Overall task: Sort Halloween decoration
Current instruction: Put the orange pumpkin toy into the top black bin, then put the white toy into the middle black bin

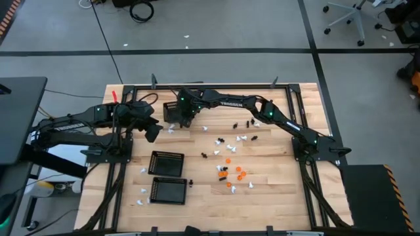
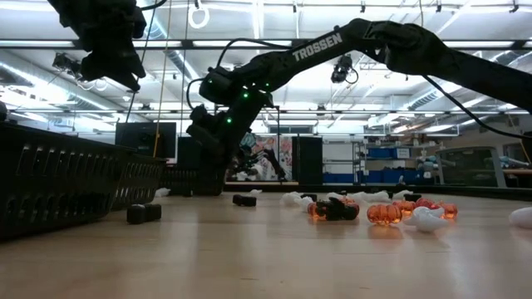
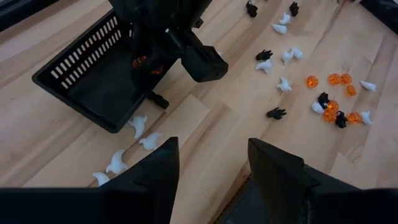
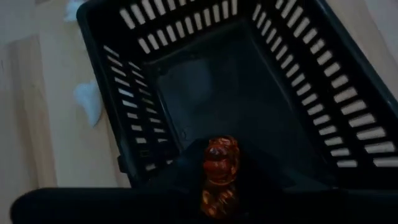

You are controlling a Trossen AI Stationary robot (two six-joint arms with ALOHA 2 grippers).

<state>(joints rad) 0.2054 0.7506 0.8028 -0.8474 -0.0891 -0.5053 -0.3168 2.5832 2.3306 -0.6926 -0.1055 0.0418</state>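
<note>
Sitting btwn right pincer (image 4: 219, 186) tips, orange piece (image 4: 220, 160) over basket (image 4: 298, 56)

In the right wrist view, the right end effector (image 4: 217, 180) showed only as a dark blur along the frame's bottom, its fingers not separable; an orange piece (image 4: 219, 163) sat against it, and whether it was clamped could not be told. The basket (image 4: 261, 93) there was cut off at the top and right edges. In the low view, a basket wall (image 2: 58, 178) ran off the left edge, and the right end effector was lost against dark shapes behind. From above, the scattered pieces (image 1: 230, 172) were too small to make out shapes.
</note>
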